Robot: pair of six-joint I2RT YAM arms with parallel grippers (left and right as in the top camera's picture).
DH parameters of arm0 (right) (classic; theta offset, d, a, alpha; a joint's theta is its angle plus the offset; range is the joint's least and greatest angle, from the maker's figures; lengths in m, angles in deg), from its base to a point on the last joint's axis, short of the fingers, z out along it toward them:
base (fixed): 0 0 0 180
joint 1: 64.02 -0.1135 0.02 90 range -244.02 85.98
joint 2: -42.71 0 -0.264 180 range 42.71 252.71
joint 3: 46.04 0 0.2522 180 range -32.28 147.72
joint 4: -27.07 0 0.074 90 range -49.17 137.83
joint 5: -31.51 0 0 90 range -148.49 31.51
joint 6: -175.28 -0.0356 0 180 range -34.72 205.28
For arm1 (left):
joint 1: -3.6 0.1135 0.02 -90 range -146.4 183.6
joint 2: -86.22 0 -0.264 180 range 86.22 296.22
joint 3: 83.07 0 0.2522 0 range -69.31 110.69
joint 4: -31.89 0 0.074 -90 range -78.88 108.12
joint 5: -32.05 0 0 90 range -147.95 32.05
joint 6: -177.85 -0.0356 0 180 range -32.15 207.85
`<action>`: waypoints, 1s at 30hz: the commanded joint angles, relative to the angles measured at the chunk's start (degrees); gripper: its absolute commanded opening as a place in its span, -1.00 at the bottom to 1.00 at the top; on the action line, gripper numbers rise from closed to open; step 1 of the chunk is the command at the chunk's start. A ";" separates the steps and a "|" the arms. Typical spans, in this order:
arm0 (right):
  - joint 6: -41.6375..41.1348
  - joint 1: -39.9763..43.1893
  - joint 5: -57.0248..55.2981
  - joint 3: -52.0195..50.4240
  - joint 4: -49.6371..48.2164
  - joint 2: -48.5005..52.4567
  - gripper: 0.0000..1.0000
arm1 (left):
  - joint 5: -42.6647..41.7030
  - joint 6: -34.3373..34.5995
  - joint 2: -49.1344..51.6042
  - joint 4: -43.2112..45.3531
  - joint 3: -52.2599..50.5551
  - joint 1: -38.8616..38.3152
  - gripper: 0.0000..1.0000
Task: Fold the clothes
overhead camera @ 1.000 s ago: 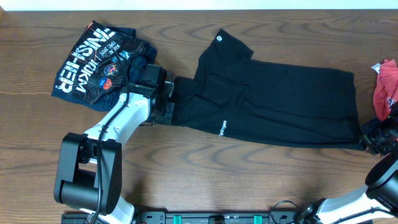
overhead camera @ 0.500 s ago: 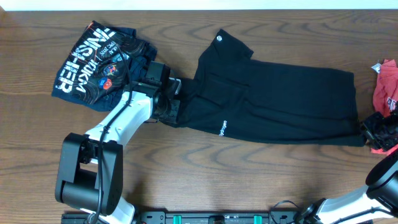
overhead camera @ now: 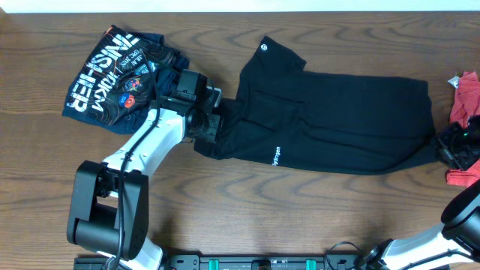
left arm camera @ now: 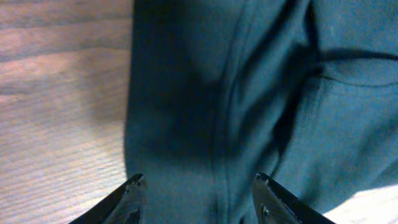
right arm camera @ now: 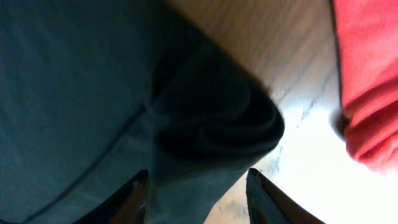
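Black T-shirt (overhead camera: 337,120): near edge carried toward 12 o'clock since a second ago; fold appears under way.
Left jaws: open at its 9 o'clock end.
Right jaws: open at its 3 o'clock corner.

T-shirt (overhead camera: 337,124): plain blk. Logo (overhead camera: 264,46): small, round, wht. Text (overhead camera: 277,155): tiny, wht. Navy garment (overhead camera: 112,79): wht lettering, fine line pattern, red/blue print accents. Red garment (overhead camera: 465,97): solid red. Table (overhead camera: 300,217): dk brown wood grain. Left arm (overhead camera: 142,146): wht shell, blk joints.
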State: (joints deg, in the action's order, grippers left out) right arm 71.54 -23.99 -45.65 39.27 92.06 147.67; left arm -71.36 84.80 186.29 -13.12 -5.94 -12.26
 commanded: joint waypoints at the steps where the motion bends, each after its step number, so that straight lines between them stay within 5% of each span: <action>1: -4.46 0.20 -11.80 0.66 2.01 0.26 0.07 | -0.83 -1.11 -0.96 -1.66 1.31 -0.17 0.13; 5: -4.57 1.75 -7.67 0.66 2.25 0.26 0.13 | -0.59 -1.16 -0.96 -4.55 1.25 -0.22 0.13; 7: 1.18 2.47 4.15 0.66 0.92 0.26 0.36 | -1.01 -0.96 -0.94 -5.25 0.85 -0.26 0.13; 10: 6.34 3.54 23.04 0.66 -0.15 0.24 0.35 | -0.98 -0.94 -0.90 -5.68 -0.31 -0.24 0.13; 14: 7.39 4.26 29.97 0.66 -2.62 0.24 0.36 | -0.98 -0.94 -0.83 -5.92 -1.70 -0.24 0.13; 18: 6.91 3.72 22.27 0.63 -1.62 0.26 0.09 | -1.88 -0.79 -0.85 -5.11 -2.16 -0.26 0.13; 24: 1.46 -1.95 11.47 -0.20 -2.40 0.26 0.08 | -10.45 3.17 -0.85 -0.87 0.55 -0.55 0.13; 30: -1.90 -9.40 3.04 -0.22 -5.22 0.26 0.02 | -9.35 4.26 -0.35 4.35 0.72 -1.86 0.13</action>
State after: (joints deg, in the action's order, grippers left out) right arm 72.03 -30.61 -37.85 39.25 87.62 147.70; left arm -79.97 87.90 186.29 -9.54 -6.55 -13.62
